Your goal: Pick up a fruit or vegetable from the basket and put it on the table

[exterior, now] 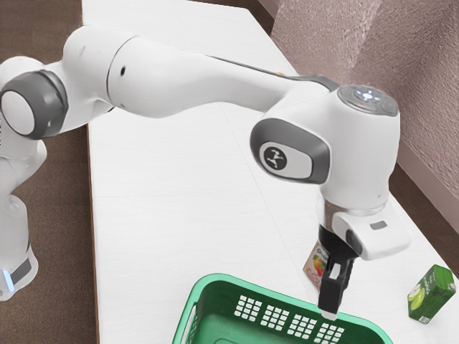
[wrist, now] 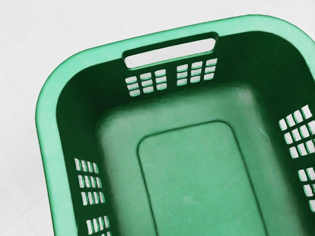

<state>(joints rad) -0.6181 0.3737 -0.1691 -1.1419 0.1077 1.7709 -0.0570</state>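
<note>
Green plastic-looking walls, pierced by grids of small openings and a long handle slot, curve round the basket, whose paler rim has rounded corners and whose floor bears a rounded outline. It sits on the white table. The gripper points down over it, spread or closed, one cannot tell.

1. The tabletop around the basket was bright, almost white.
2. Inside the basket, the sides were deeply shadowed, the bottom lighter.
3. Its rim was palely lit.
4. Well apart from the basket, the room wall was unevenly lit.
</note>
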